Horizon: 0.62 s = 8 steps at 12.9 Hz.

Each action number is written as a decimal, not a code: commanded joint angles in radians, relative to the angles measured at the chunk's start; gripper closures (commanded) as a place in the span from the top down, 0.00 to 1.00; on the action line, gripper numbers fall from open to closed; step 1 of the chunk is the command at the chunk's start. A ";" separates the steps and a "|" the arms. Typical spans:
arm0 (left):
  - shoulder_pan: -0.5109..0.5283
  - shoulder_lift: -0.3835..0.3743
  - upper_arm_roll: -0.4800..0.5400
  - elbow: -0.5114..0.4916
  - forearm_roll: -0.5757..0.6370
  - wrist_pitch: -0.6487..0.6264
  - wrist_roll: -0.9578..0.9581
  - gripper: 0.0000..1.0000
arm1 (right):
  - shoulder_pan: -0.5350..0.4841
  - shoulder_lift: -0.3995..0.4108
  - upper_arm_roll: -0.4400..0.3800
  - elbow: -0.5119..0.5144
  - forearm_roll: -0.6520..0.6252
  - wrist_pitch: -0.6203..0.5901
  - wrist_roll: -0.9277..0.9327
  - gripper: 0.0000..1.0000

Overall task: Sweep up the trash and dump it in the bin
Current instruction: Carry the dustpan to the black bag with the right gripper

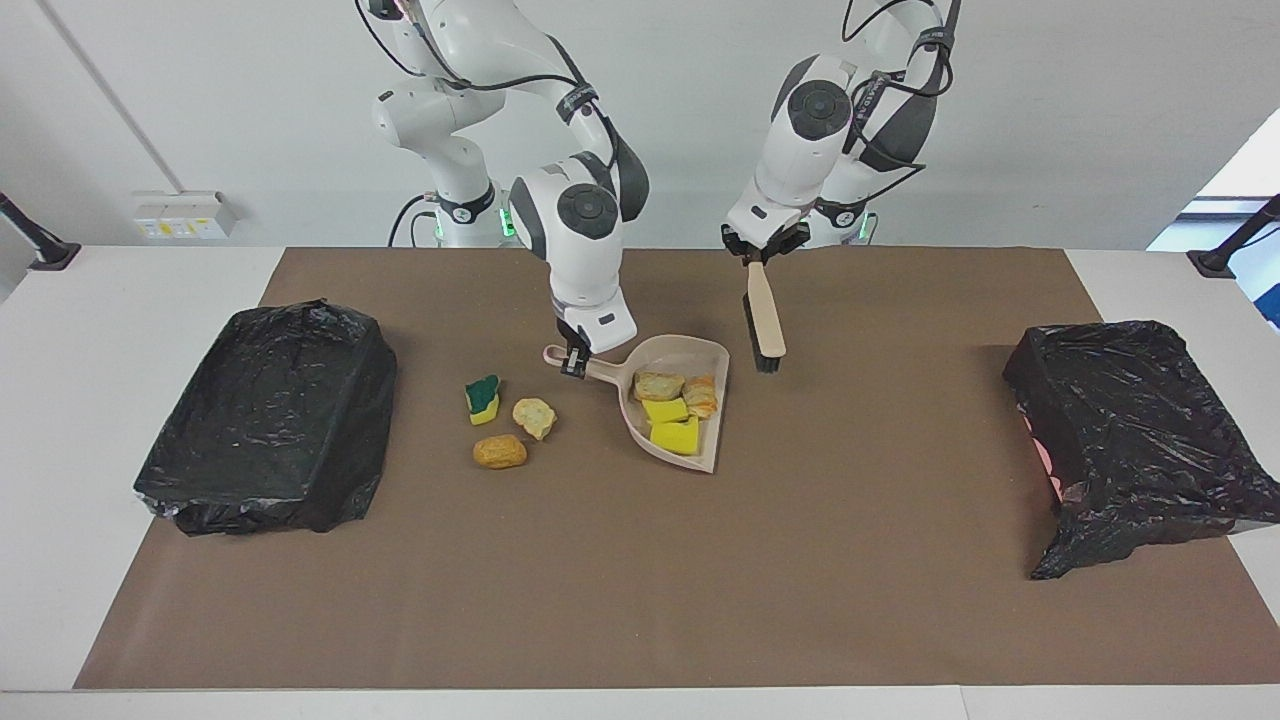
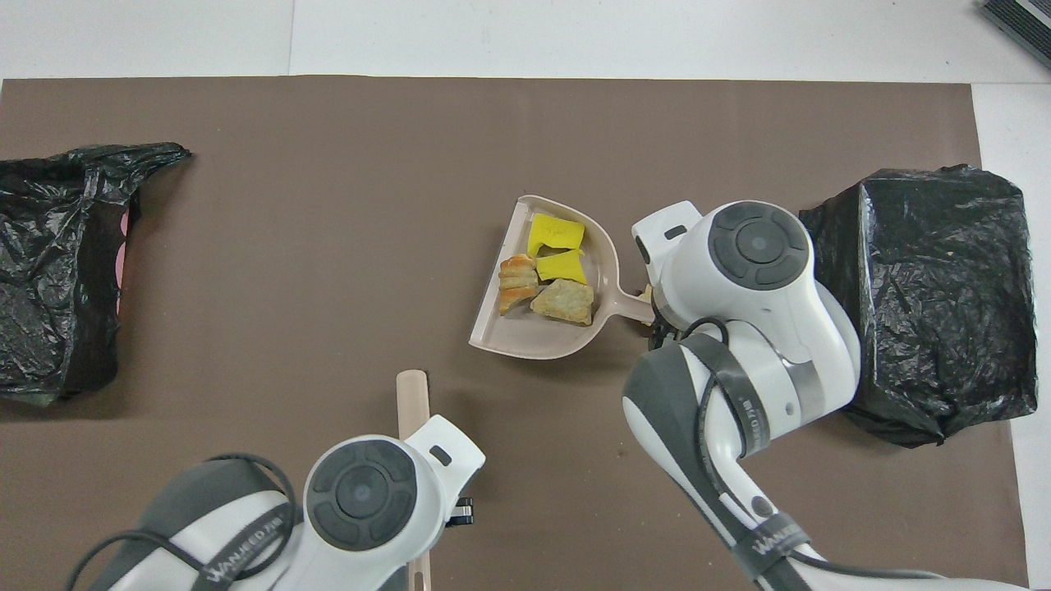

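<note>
My right gripper (image 1: 573, 362) is shut on the handle of the beige dustpan (image 1: 682, 346), which looks lifted slightly off the brown mat. In the pan lie several pieces of trash (image 2: 560, 267): yellow sponge bits, a tan lump and an orange-striped piece. On the mat toward the right arm's end lie a green-faced sponge (image 1: 483, 398), a pale tan lump (image 1: 534, 416) and an orange-brown lump (image 1: 500, 452); the right arm hides them in the overhead view. My left gripper (image 1: 760, 258) is shut on the brush (image 1: 767, 320), which hangs bristles-down beside the pan.
Two bins lined with black bags stand on the mat: one (image 1: 270, 410) at the right arm's end close to the loose trash, the other (image 1: 1140, 420) at the left arm's end. The brown mat (image 1: 640, 580) covers most of the white table.
</note>
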 commanded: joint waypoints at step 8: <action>-0.248 -0.059 -0.009 -0.263 0.011 0.287 -0.216 0.00 | -0.320 -0.063 -0.003 0.119 -0.069 -0.129 -0.228 0.00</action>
